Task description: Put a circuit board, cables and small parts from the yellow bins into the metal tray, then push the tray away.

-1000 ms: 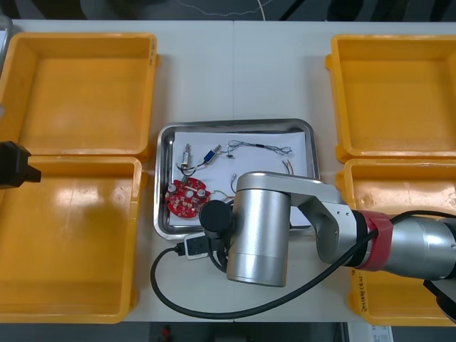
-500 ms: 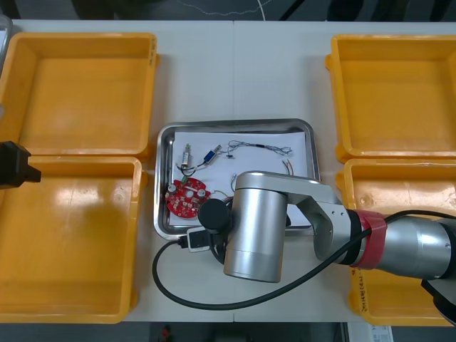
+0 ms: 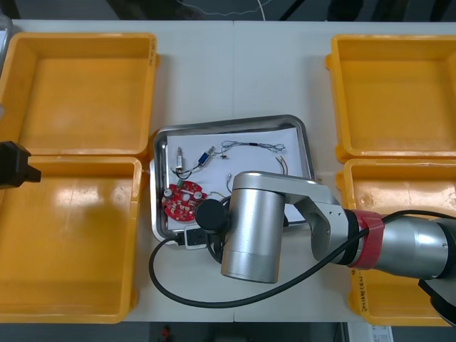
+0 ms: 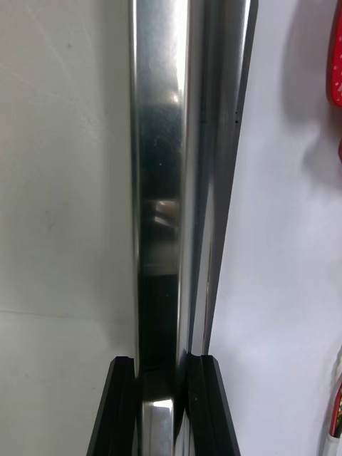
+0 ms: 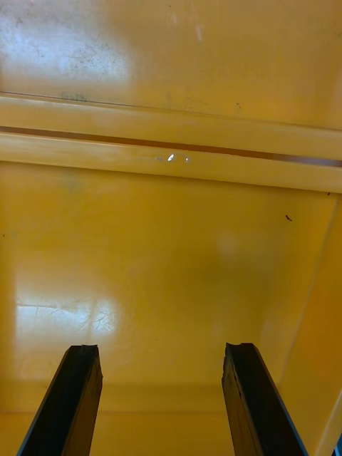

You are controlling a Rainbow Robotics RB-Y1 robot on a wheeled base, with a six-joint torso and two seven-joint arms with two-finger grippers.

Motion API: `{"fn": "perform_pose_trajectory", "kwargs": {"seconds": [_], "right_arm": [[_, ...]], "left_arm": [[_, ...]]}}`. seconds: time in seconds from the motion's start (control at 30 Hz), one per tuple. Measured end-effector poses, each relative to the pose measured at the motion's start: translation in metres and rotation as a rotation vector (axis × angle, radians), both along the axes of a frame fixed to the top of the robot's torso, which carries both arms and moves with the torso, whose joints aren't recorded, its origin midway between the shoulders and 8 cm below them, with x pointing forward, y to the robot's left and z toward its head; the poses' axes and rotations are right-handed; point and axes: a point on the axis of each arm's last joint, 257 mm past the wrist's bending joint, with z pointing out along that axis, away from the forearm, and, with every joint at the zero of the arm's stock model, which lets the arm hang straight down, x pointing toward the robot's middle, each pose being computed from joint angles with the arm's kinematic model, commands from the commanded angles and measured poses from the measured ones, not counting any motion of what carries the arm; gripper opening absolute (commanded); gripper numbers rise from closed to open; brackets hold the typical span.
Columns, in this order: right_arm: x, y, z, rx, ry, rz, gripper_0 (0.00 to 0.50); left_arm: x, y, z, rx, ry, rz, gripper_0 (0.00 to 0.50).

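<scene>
Clamped on the metal tray [image 4: 160, 178] with the right tool [image 4: 162, 410]: black fingers [image 4: 117, 410] only narrowly apart, the tray's shiny near rim pinched between them. To one side of that grip, bare worktop [image 4: 64, 178]; to the other, the tray's white lining [image 4: 285, 249], with a red edge of the circuit board [image 4: 336, 64] farther off.

Seen from above, reaching in from the right with the forearm laid low across the worktop, a red band [image 3: 367, 239] at the joint, and the silver wrist cylinder [image 3: 253, 228] standing over the tray's near edge and covering the tool.

Just beyond the tool and to its left, inside the tray, the round red board. Farther out towards the far rim, a small metal part [image 3: 179, 158], a twisted blue and white cable [image 3: 206, 157] and a thin black cable [image 3: 253, 146]. Tray slightly skewed, set between the yellow bins [image 3: 78, 92].

Trailing from the wrist, a thick black lead [image 3: 164, 285] looped over the worktop.

Well away to the left of the right tool, parked at the seam of the two left bins: left tool [image 3: 14, 165], spread open, fingers well apart above a bare yellow bin floor.

On the wall of the bin nearest the right arm, a small label [image 3: 361, 291], print too small to read.
</scene>
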Motion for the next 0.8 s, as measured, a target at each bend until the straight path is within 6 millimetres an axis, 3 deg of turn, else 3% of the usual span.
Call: {"fn": "perform_pose_trajectory", "kwargs": {"seconds": [0.47,0.8], "right_arm": [[0.013,-0.003,0.006,0.003,-0.045,-0.03,0.0],[0.037,-0.01,0.017,0.012,-0.071,-0.11,0.0]], "left_arm": [[0.0,0.0,0.0,0.0,0.0,0.0,0.5],[0.0,0.0,0.0,0.0,0.0,0.0,0.5]]}}
